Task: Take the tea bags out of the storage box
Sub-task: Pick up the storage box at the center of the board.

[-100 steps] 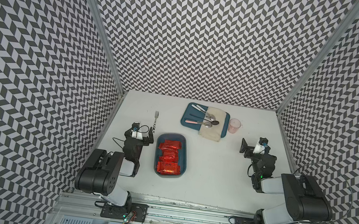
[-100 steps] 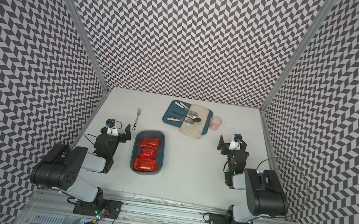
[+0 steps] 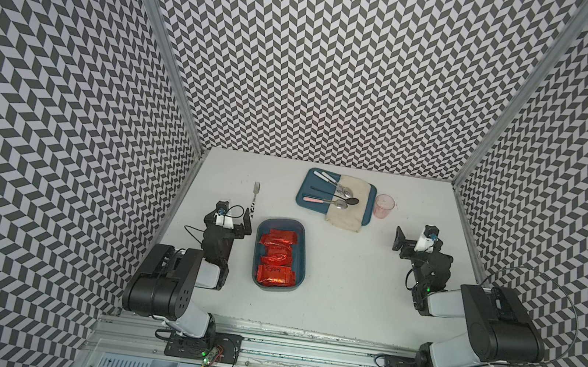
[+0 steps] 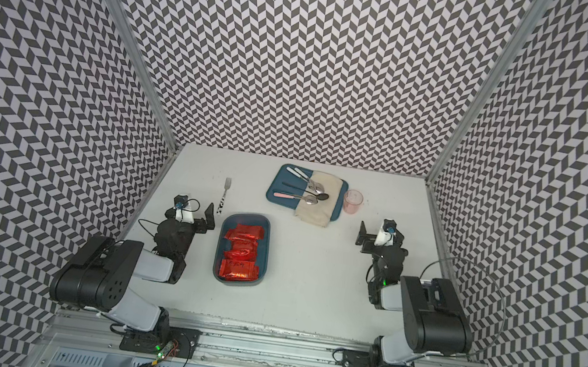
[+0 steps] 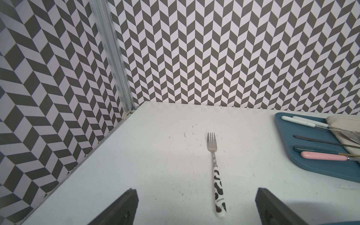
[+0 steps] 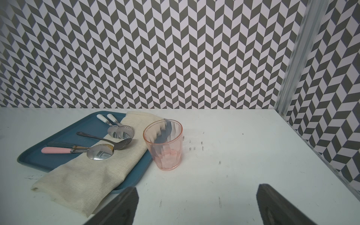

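The storage box is a deep dark-teal tub lying lengthways on the white table, left of centre. Several shiny red-orange tea bags lie overlapping inside it. My left gripper hovers open just left of the box's far end, nothing between its fingers. In the left wrist view it faces the cow-print fork, and the box is almost out of view. My right gripper stands open and empty at the right side, well apart from the box.
A cow-print-handled fork lies just beyond the left gripper. At the back, a flat teal tray holds a beige cloth and several spoons. A pink cup stands right of it. Patterned walls enclose three sides.
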`<state>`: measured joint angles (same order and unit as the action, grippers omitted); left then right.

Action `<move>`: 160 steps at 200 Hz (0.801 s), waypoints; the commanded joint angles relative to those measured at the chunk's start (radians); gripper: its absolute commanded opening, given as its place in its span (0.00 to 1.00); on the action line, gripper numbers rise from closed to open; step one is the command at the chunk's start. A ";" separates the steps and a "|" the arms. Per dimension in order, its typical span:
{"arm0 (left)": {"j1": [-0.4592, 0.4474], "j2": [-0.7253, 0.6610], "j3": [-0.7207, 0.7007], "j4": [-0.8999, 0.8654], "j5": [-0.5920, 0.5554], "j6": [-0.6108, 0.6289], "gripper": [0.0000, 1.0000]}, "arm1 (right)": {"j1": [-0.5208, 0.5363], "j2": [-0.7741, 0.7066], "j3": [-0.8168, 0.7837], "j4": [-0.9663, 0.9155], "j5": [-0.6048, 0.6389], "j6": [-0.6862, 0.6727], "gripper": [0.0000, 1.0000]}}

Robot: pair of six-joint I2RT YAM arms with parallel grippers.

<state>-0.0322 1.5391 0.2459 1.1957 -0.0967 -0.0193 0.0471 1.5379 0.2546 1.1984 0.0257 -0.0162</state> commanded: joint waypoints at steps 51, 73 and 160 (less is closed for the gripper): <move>0.006 0.007 0.014 0.022 -0.003 0.007 0.99 | -0.006 0.009 0.011 0.052 0.005 -0.004 1.00; 0.007 0.006 0.015 0.022 -0.003 0.007 1.00 | -0.008 0.009 0.011 0.052 0.005 -0.003 0.99; 0.037 -0.004 -0.001 0.051 0.052 -0.006 0.99 | -0.007 0.010 0.012 0.051 0.011 0.003 1.00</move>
<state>-0.0032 1.5391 0.2459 1.1969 -0.0582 -0.0196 0.0471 1.5379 0.2546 1.1984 0.0261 -0.0166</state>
